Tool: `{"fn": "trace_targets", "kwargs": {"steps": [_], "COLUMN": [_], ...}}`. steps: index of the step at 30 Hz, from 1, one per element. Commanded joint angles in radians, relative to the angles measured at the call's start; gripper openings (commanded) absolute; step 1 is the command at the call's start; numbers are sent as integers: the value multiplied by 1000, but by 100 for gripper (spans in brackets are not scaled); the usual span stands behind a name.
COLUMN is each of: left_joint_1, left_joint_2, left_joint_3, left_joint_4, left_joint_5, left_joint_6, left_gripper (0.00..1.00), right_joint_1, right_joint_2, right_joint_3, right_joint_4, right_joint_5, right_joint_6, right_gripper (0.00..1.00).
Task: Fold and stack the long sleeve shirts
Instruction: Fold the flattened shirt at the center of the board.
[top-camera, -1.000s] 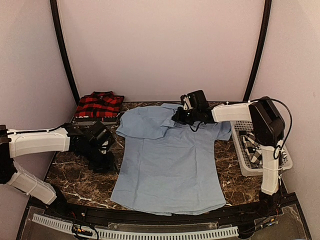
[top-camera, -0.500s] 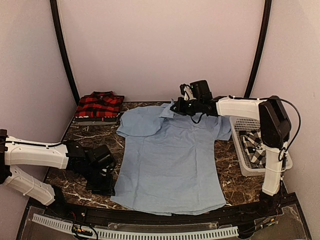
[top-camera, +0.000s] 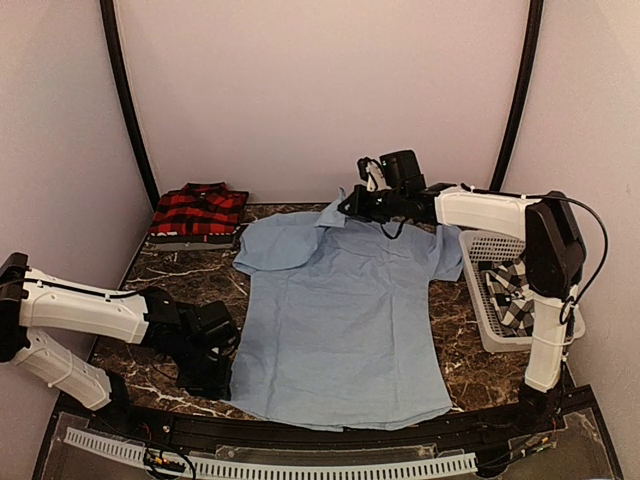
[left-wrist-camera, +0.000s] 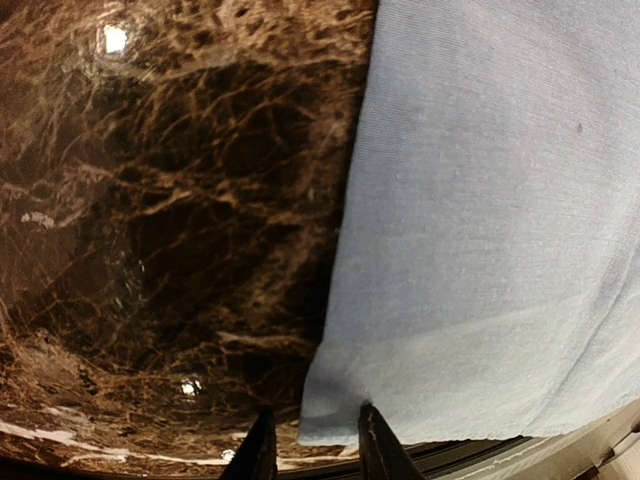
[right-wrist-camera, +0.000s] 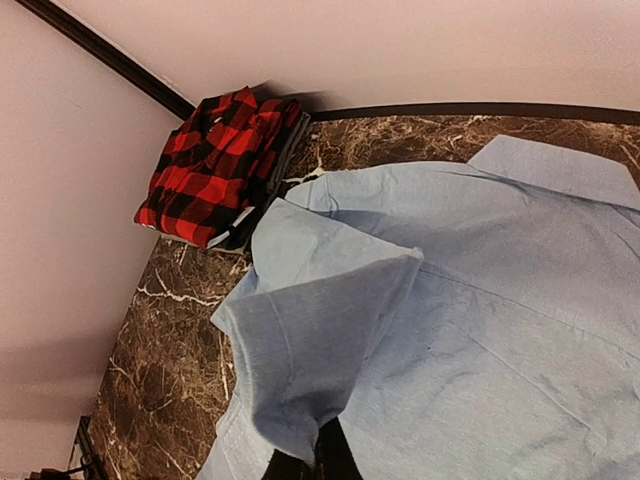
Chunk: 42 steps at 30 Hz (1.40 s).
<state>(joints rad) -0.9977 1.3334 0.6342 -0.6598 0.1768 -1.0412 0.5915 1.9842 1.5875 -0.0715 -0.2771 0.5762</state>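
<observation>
The light blue shirt lies spread flat across the middle of the marble table. My left gripper is low at its near left hem corner. In the left wrist view the jaws stand open with that corner of the blue cloth between the fingertips. My right gripper is at the far end by the collar, shut on a fold of blue sleeve cloth and holding it up off the shirt. The red-and-black plaid shirt lies folded at the back left. The black-and-white checked shirt lies in the basket.
A white lattice basket stands at the right edge of the table. The folded plaid shirt also shows in the right wrist view, by the back wall corner. A black rail runs along the near table edge.
My left gripper has moved toward the near edge, down to the shirt's front left hem corner. My right gripper has lifted the blue cloth up and toward the back wall.
</observation>
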Motion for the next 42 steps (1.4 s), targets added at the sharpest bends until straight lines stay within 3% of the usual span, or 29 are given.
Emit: {"fn": "trace_targets", "kwargs": {"steps": [1,12,19,25,33,42], "left_joint_1": [-15,-20,-19,-29,-54,-62], "left_joint_2": [11,-31,-79,-112,-100,-1], "left_joint_3": [-18,6,86,176,275,378], "left_joint_4": [11,-39,-128,-177,-185,-130], "left_joint_5": [3,-45,-120,-146,-71,34], "left_joint_6": [-11,-31,-11,60,267,423], "left_gripper": [26,1,0,0,0,0], "right_joint_1": [11,14,5,-28,-78,-122], "right_joint_2": [-49,-30,27,30,-44,-213], "right_joint_3": [57,200,411,490,469,257], "right_joint_4": [-7,-82,-177,-205,-244,-241], "right_joint_5": [-7,6,46,68,171,273], "right_joint_6": [-21,-78,-188,-239,-282,-316], "right_gripper": [0,0,0,0,0,0]}}
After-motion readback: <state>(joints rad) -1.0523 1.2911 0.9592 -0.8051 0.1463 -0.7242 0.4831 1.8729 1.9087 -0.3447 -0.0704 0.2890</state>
